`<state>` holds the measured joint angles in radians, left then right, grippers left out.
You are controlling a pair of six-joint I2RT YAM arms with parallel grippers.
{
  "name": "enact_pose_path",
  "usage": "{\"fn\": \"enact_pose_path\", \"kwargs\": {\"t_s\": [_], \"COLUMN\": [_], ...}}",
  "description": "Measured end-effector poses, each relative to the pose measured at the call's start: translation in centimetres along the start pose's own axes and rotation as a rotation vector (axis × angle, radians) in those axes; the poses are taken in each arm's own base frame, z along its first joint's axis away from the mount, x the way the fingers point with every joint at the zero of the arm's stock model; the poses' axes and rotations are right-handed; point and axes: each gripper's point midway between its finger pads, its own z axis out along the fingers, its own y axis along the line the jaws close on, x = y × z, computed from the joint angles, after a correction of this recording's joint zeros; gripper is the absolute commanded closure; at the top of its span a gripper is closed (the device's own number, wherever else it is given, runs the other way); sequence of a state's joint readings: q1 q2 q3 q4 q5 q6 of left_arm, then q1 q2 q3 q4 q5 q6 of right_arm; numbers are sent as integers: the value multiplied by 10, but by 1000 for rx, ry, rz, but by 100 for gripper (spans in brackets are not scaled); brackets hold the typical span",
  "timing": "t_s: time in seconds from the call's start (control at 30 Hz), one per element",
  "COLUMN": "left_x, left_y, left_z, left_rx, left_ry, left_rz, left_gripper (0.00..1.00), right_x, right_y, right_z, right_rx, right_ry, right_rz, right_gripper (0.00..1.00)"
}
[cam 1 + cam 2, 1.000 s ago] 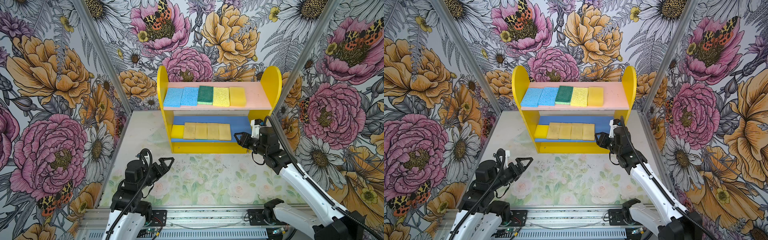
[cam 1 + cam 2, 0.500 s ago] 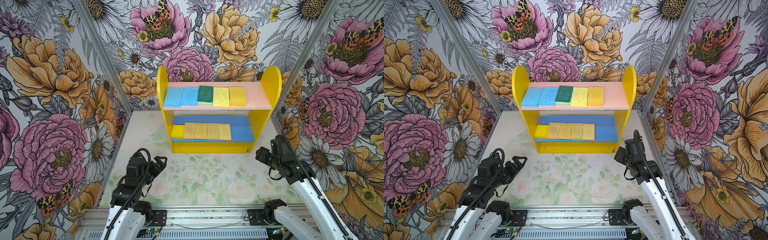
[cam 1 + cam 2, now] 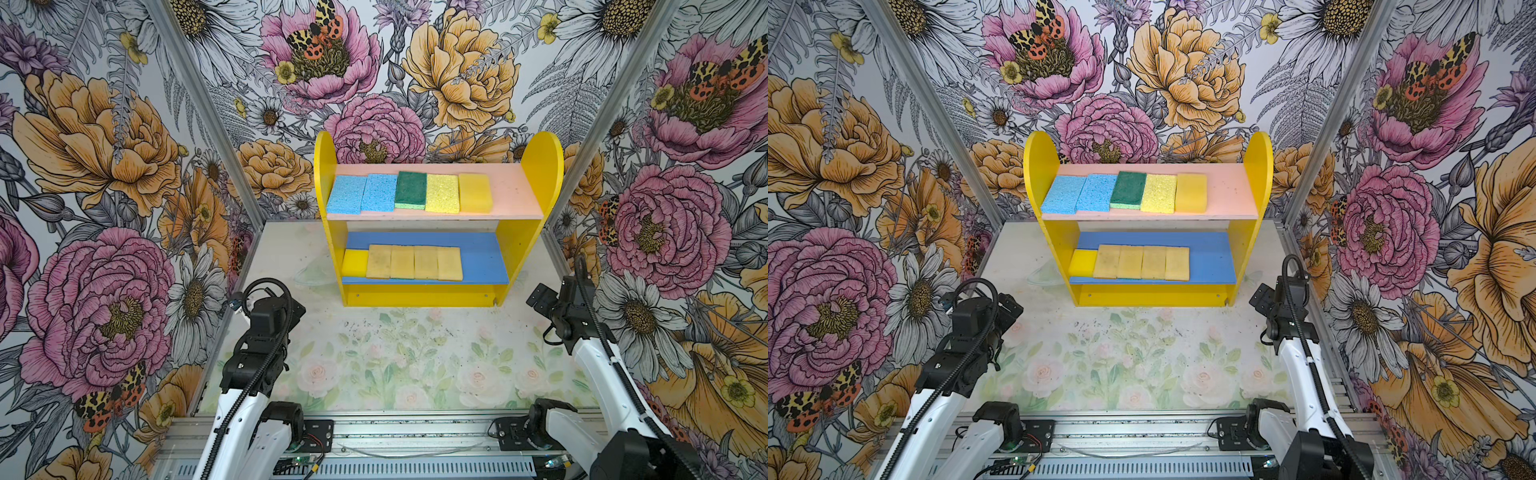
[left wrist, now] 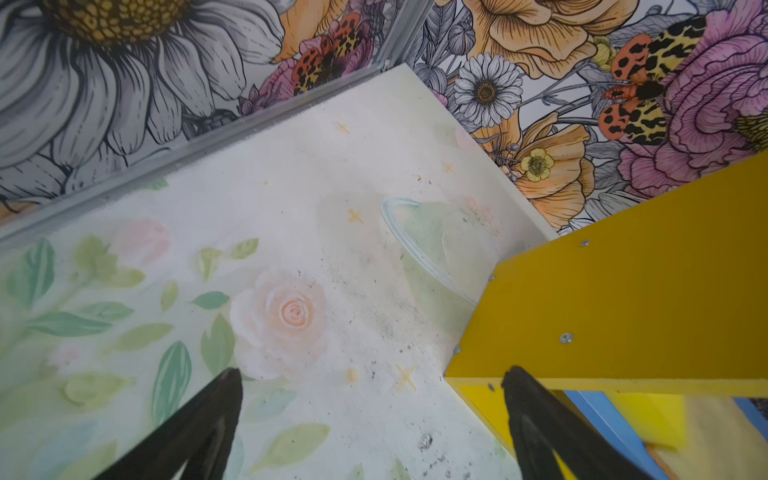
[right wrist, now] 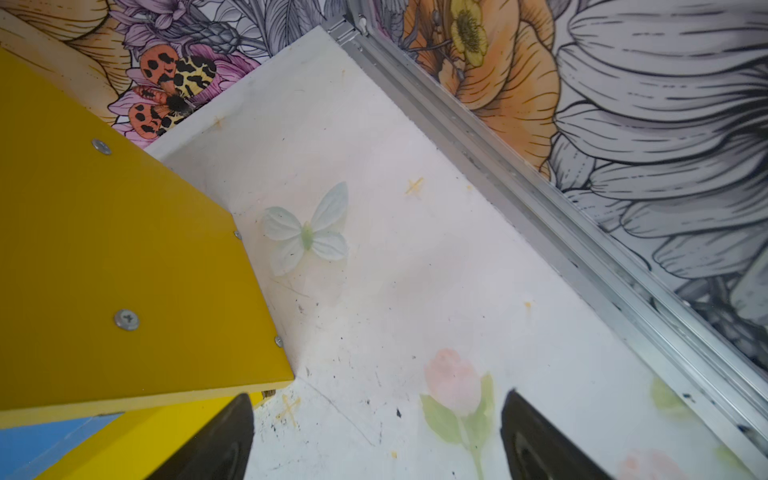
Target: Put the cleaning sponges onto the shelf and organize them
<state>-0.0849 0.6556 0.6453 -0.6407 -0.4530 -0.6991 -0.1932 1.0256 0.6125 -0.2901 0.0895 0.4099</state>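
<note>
Ten cleaning sponges (image 3: 410, 189) lie on the shelf (image 3: 540, 166) (five per board). The left gripper (image 4: 374, 376) and right gripper (image 5: 378, 397), jaws spread and empty, flank its front; a careless swing could jolt the rows askew.

Both arms (image 3: 598, 374) have white links (image 3: 270, 444) and black joints (image 3: 257, 361), ribbed black cables (image 3: 268, 280) looping alongside, and tapering matte black fingers (image 4: 199, 428).

Left arm (image 3: 249, 374): folded low on the left side, wrist tipped forward and down.
Left gripper (image 4: 372, 374): jaws spread wide, empty.
Right arm (image 3: 598, 365): elbow bent on the right side, wrist tipped forward and down.
Right gripper (image 5: 378, 397): jaws spread wide, empty.
</note>
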Motion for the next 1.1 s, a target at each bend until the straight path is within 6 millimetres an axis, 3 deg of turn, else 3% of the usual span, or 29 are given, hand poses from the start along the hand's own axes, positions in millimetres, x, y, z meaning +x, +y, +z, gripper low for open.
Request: {"fn": "enact_pose_path", "kwargs": {"t_s": [0.27,0.43,0.6,0.8,1.1], "left_x": [4,2,7,19,39], "left_y": [13,14,10,-11,-45], "left_z": [48,73,97,122,147], "left_rx": [-82,-70,-23,72,230], "left_ry": [-73,-137,-190,-212,-240], "left_rz": [128,183,260,369,444], "left_gripper": [1,1,1,1,1], "right_x": [0,-1,-10,-25,-21], "right_y": [14,20,25,31,36], "right_z": [52,70,70,64,63], "right_rx": [-85,-119,-152,-179,-220], "right_ry": [-94,-148,-232,-317,-361], "right_rz": [-115,-132,-135,-132,-148], "right_gripper": [4,4,4,5,5]}}
